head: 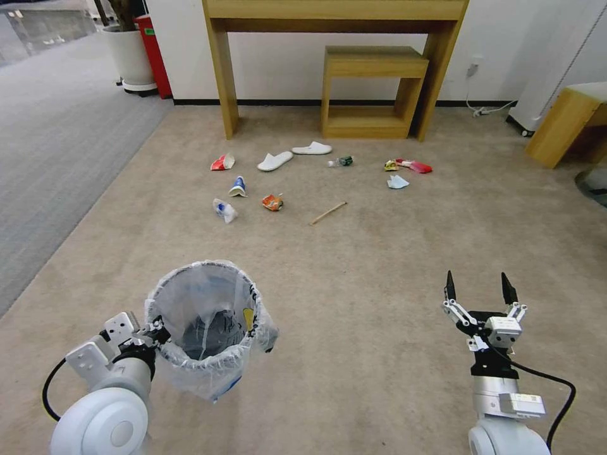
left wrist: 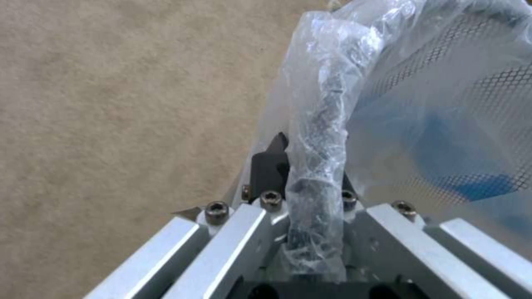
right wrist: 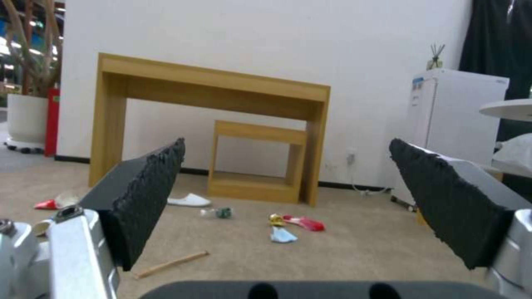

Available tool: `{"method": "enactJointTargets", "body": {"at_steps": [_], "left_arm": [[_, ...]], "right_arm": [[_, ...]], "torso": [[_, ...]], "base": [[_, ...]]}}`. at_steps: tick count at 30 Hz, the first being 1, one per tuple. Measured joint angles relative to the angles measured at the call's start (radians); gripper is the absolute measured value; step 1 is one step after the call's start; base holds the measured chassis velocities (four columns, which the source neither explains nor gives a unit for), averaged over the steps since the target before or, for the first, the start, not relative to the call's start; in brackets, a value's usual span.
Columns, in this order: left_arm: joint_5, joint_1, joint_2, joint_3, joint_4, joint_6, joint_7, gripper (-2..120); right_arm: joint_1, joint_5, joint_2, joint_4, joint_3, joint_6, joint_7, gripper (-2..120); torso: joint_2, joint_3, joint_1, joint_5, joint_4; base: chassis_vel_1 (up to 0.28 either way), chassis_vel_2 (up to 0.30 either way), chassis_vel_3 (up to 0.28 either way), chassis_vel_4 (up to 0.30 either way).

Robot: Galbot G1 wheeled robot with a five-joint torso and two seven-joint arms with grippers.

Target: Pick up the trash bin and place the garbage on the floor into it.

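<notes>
The trash bin (head: 208,328), black with a crinkled clear bag over its rim, hangs low at the left, lifted off the beige floor (head: 379,284). My left gripper (head: 158,332) is shut on its rim (left wrist: 318,158). Out at the right my right gripper (head: 477,291) is open and holds nothing. The garbage lies ahead: a red-white cup (head: 221,163), a blue cup (head: 238,186), an orange can (head: 272,202), a plastic bottle (head: 224,210), a stick (head: 327,213), two white slippers (head: 275,161), wrappers (head: 408,165) and white paper (head: 397,182). The right wrist view shows the stick (right wrist: 172,264) nearest.
A tall wooden desk (head: 335,12) and a small wooden stool (head: 373,88) stand against the far wall behind the litter. Grey striped carpet (head: 57,145) runs along the left. A wooden piece (head: 563,123) and a cable (head: 487,109) sit at the right.
</notes>
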Motion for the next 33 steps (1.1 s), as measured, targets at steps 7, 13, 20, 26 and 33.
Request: {"method": "enactJointTargets", "body": {"at_steps": [7, 13, 20, 26, 33], "left_arm": [[0.002, 0.001, 0.001, 0.000, 0.000, -0.002, 0.001, 1], [0.002, 0.000, 0.002, 0.000, 0.001, -0.003, 0.001, 1], [0.002, -0.003, 0.001, 0.000, 0.005, -0.003, 0.002, 1], [0.002, -0.005, -0.002, 0.000, 0.010, -0.004, 0.002, 1], [0.007, -0.006, -0.003, 0.001, 0.015, -0.007, 0.004, 1]], "right_arm": [[-0.001, -0.001, 0.001, 0.000, 0.001, 0.002, -0.004, 94], [-0.002, -0.002, 0.002, 0.000, 0.000, 0.003, -0.005, 93], [0.000, -0.004, 0.003, -0.005, 0.000, 0.003, -0.006, 92], [0.003, -0.006, 0.003, -0.011, 0.000, 0.006, -0.006, 92], [0.005, -0.006, 0.004, -0.017, -0.001, 0.011, -0.009, 92]], "torso": [[0.000, 0.000, 0.000, 0.0000, 0.0000], [0.000, 0.000, 0.000, -0.0002, 0.0000], [0.000, 0.000, 0.000, -0.0001, -0.0001], [0.000, 0.000, 0.000, -0.0001, 0.0000], [0.000, 0.000, 0.000, -0.0002, 0.0000]], "base": [[0.172, 0.172, -0.166, -0.164], [0.160, 0.150, -0.163, -0.145], [0.135, 0.126, -0.128, -0.145], [0.140, 0.128, -0.139, -0.140], [0.142, 0.146, -0.134, -0.141]]}}
